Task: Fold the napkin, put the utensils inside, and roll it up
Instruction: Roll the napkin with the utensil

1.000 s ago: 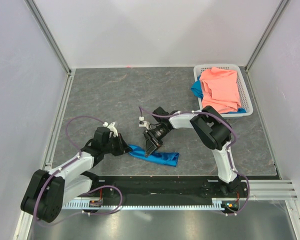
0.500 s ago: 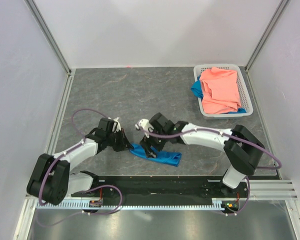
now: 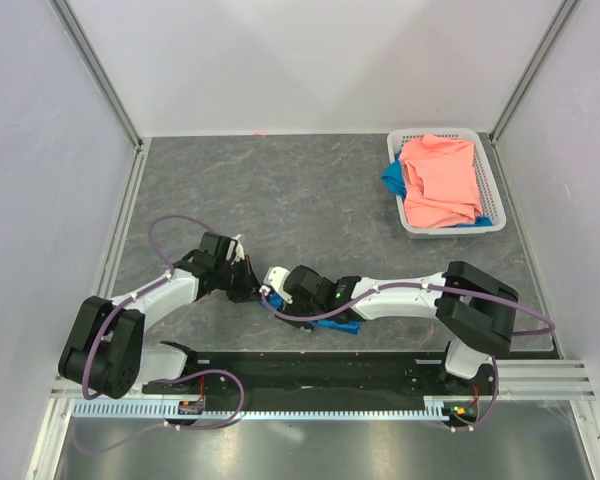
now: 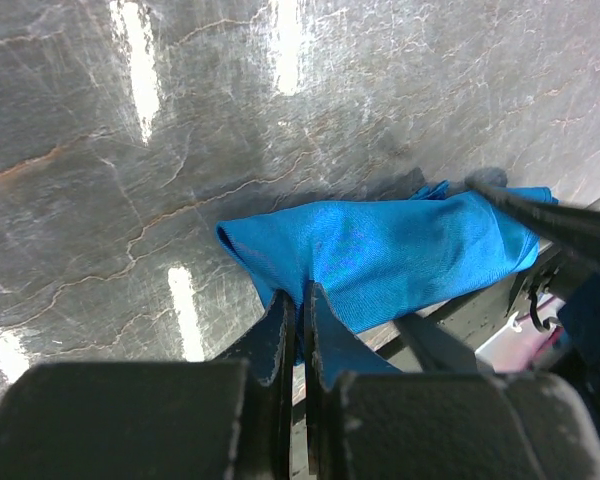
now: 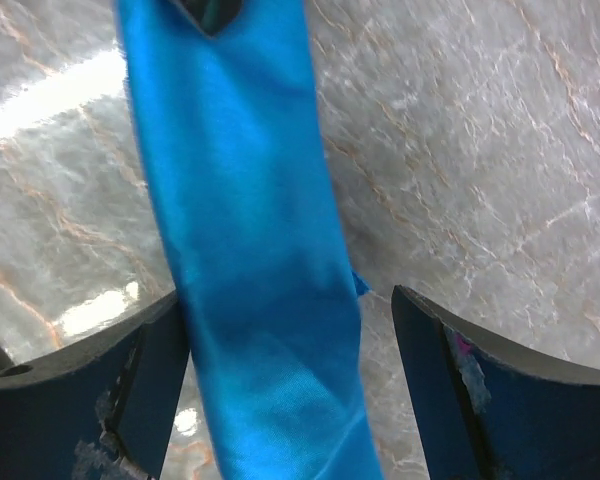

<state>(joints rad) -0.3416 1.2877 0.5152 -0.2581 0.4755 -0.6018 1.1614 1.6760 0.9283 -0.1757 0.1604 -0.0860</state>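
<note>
We see L gripper point(image 4: 300, 298) pinched shut on the napkin point(image 4: 380, 250) at its edge. R gripper point(image 5: 280, 320) is spread wide, 2 fingers point(image 5: 470, 390) straddling the napkin, a long folded strip on the table point(image 3: 280, 190) near its front edge, btw both arms.

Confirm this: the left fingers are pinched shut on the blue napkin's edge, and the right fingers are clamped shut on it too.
Not quite. The right fingers are open, standing apart on either side of the napkin, as the right wrist view shows. The left fingers are indeed pinched shut on its edge.
</note>
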